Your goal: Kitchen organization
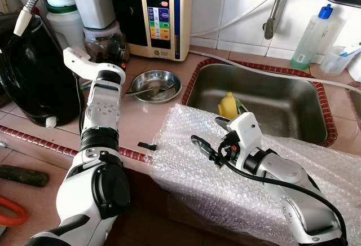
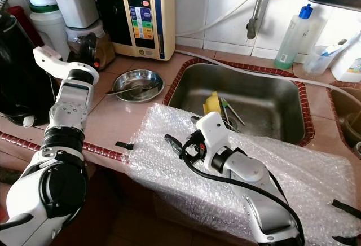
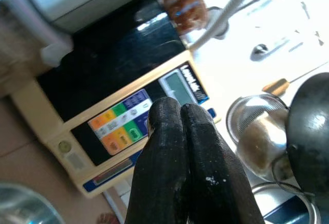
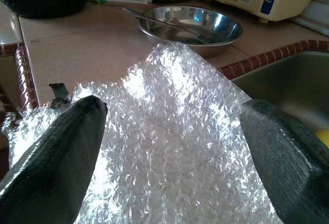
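Note:
A sheet of bubble wrap [image 1: 248, 161] lies over the tiled counter's front edge and the near rim of the steel sink [image 1: 265, 96]. My right gripper [image 1: 211, 135] hovers just above the sheet's left part, open, with nothing between its fingers [image 4: 56, 152]. A steel bowl [image 1: 153, 84] with a spoon in it sits on the counter left of the sink. My left gripper [image 3: 181, 109] is shut and empty, raised over the back of the counter and facing the cream water machine [image 1: 159, 14]. Something yellow [image 1: 228, 106] lies in the sink.
A black appliance [image 1: 34, 71] stands at the left, with jars [image 1: 104, 40] and white containers behind it. A soap bottle [image 1: 311, 37] and a tap hose [image 1: 271, 20] are behind the sink. A small black scrap [image 1: 146, 145] lies on the counter edge.

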Robot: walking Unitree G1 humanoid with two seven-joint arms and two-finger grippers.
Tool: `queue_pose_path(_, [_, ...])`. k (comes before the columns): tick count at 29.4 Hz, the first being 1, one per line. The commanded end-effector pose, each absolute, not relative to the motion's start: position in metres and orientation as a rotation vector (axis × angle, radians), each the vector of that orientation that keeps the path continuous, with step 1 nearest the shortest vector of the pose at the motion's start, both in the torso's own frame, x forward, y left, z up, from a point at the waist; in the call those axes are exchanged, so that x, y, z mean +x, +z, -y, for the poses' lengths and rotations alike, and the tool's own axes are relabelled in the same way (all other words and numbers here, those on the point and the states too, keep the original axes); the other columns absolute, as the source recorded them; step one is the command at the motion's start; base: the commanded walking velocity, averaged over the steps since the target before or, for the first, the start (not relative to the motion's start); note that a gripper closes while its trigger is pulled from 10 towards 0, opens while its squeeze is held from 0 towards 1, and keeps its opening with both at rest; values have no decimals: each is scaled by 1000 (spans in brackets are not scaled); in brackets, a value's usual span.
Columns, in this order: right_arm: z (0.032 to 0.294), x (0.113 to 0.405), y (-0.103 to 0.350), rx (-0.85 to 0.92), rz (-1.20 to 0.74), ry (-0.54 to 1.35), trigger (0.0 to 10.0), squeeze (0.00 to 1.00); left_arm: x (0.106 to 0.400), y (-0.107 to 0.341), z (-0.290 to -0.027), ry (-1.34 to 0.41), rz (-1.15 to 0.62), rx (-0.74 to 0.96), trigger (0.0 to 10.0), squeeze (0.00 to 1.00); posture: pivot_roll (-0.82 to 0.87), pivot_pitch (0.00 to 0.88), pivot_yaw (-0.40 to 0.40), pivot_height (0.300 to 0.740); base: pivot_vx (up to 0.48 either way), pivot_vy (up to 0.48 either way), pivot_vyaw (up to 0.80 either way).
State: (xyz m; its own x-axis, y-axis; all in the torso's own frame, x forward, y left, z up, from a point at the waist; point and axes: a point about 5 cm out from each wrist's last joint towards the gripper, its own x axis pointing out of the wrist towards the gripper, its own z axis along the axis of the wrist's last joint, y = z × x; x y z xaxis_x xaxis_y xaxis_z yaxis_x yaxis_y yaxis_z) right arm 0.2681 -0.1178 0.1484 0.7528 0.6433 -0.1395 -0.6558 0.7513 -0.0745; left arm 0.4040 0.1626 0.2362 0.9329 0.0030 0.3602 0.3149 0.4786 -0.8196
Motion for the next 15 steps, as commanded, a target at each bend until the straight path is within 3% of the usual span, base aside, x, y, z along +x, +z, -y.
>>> queue_pose_path(1, [115,270,152,-129,-88,719,10000,129,404,244,-161,-205,351,-1004,0,0,-117,0,44,740,0,0,0])
queue_pose_path(2, [114,270,151,-129,-87,720,10000,129,404,237,-162,-167,335,-947,0,0,-114,0,45,740,0,0,0])
queue_pose_path(3, [114,270,151,-129,-87,721,10000,125,403,232,-164,-128,318,-918,3451,0,-114,0,46,740,0,0,0])
queue_pose_path(4, [114,270,151,-129,-87,721,10000,125,403,228,-166,-102,307,-900,3451,0,-114,0,46,740,0,0,0])
queue_pose_path(5, [114,270,151,-129,-87,721,10000,129,402,222,-171,-46,290,-895,10000,1000,-112,0,46,740,0,0,0])
queue_pose_path(11, [114,269,148,-131,-92,722,10000,133,396,199,-177,85,222,-886,10000,1000,-107,0,46,740,0,0,0])
queue_pose_path(15, [113,269,148,-135,-94,729,10000,133,389,174,-165,138,121,-887,10000,1000,-105,0,44,740,0,0,0])
